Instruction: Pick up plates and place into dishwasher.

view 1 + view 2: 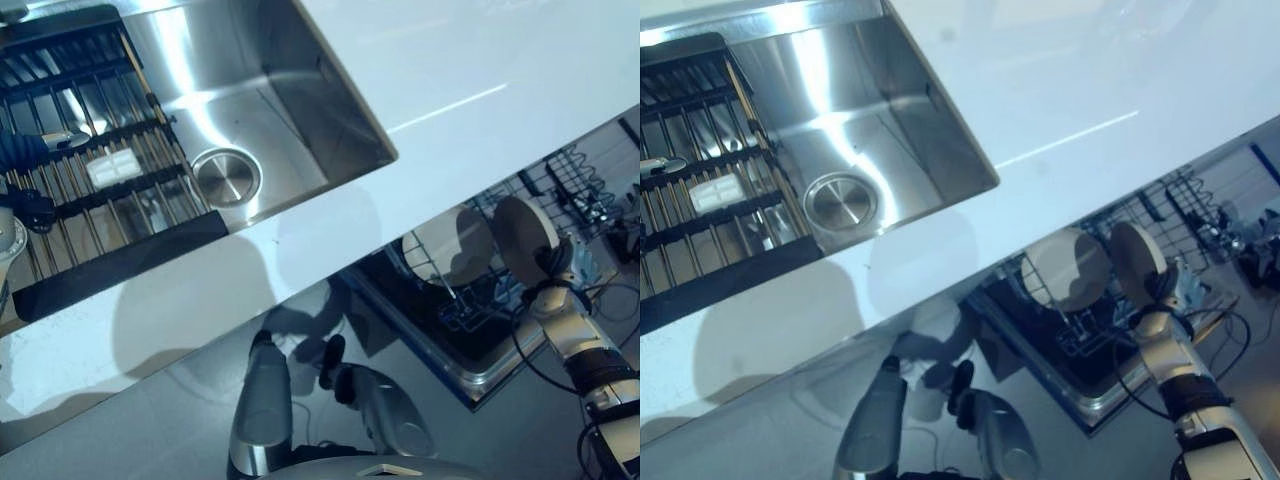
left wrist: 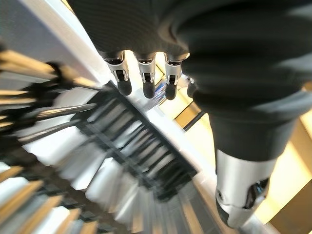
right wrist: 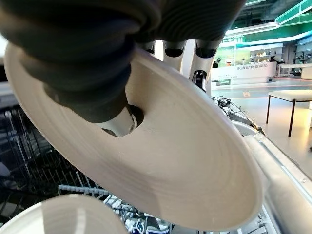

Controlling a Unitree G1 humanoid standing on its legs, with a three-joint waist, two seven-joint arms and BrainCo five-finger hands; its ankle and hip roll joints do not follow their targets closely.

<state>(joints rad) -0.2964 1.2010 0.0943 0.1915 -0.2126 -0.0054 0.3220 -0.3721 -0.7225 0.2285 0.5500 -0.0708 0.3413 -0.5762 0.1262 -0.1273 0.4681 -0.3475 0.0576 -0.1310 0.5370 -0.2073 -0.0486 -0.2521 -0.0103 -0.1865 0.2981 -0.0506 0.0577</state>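
- Right hand (image 3: 117, 105) is gripping a plate (image 3: 161, 161) over the dishwasher rack (image 1: 1080, 335), beside another plate (image 1: 1065, 270).
- Left hand (image 2: 146, 73) is hanging relaxed over the sink rack (image 1: 90, 190).

Right hand (image 1: 556, 292) holds plate (image 1: 524, 232) over dishwasher rack (image 1: 470, 310); sink (image 1: 250, 110) beyond.

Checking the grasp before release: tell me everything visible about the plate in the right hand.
The plate is round, beige, matte and ceramic-looking, with a shallow well and a broad rim, apparently clean. The right hand pinches it: the thumb presses into its concave face while the fingers reach behind its rim. It is held on edge, tilted, over the open dishwasher rack, beside a second plate already standing there. It appears clear of the rack wires and the other plate.
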